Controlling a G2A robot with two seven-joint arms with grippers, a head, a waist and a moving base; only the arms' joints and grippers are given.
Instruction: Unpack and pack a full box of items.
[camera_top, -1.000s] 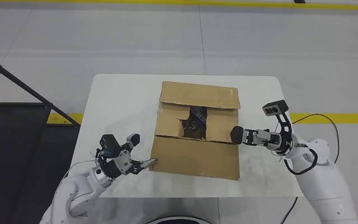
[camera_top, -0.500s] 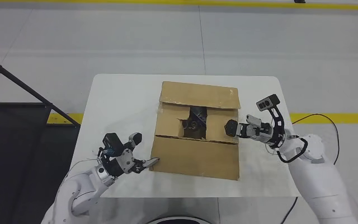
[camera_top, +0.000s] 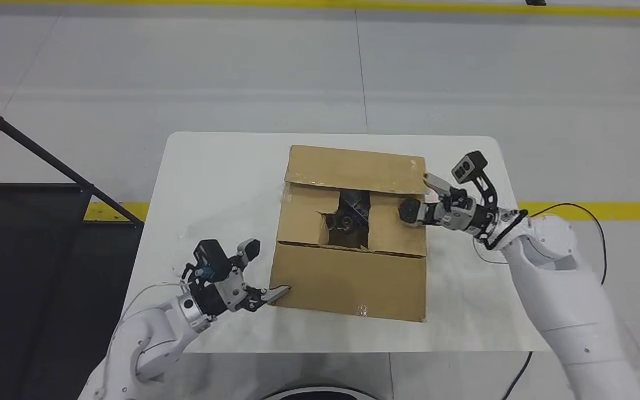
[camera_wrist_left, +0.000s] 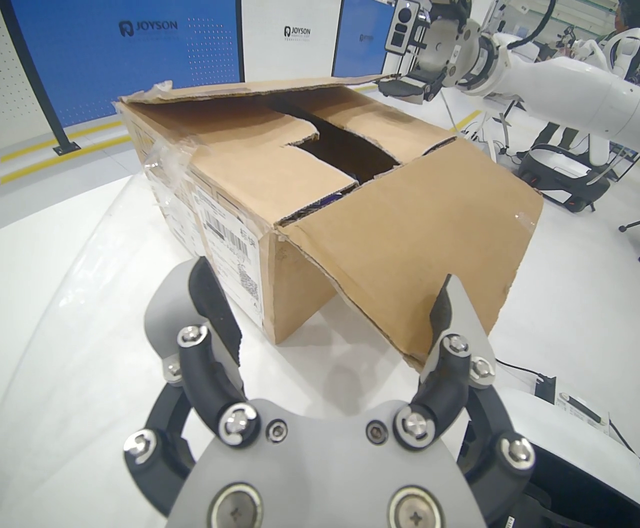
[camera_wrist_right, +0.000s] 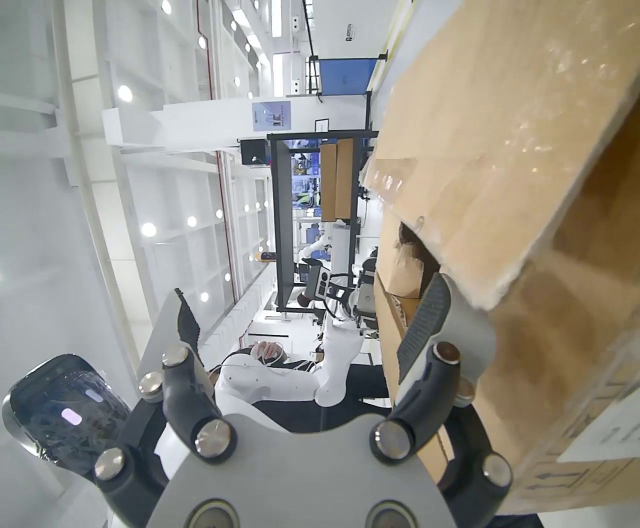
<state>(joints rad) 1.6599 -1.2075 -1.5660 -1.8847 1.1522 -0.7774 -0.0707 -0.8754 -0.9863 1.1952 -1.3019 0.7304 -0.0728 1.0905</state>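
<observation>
Black-padded and spread wide, the left gripper (camera_top: 266, 270) sits low over the white counter (camera_top: 210, 180) at the near left corner of the cardboard box (camera_top: 352, 232). It grasps nothing. The left wrist view shows the left gripper (camera_wrist_left: 325, 280) facing that corner. The box's near flap (camera_wrist_left: 415, 235) slopes down and out into the gap between its fingers, and the flap's lower corner lies just beside one finger (camera_wrist_left: 452, 310). I cannot tell whether they touch. The left arm comes in from the counter's near left edge, with its forearm angled towards the box.

The box stands in the middle of the counter. Its far flap (camera_top: 355, 168) is folded inward and its near flap (camera_top: 348, 282) hangs forward. The two inner flaps lie partly down, and a dark gap between them shows dark items (camera_top: 348, 218) inside.

At the box's right side, the right gripper (camera_top: 419, 197) is also released, with its fingers apart. One finger (camera_top: 408, 211) lies over the right inner flap near its edge, and the other stands off beyond the far flap's right corner. In the right wrist view, the ribbed finger (camera_wrist_right: 425, 315) of the right gripper (camera_wrist_right: 310, 295) sits just beside a frayed cardboard corner (camera_wrist_right: 480, 285). I cannot tell whether they touch. The right arm reaches in from the counter's right edge, elbow bent, with its forearm pointing left at the level of the box's top.
</observation>
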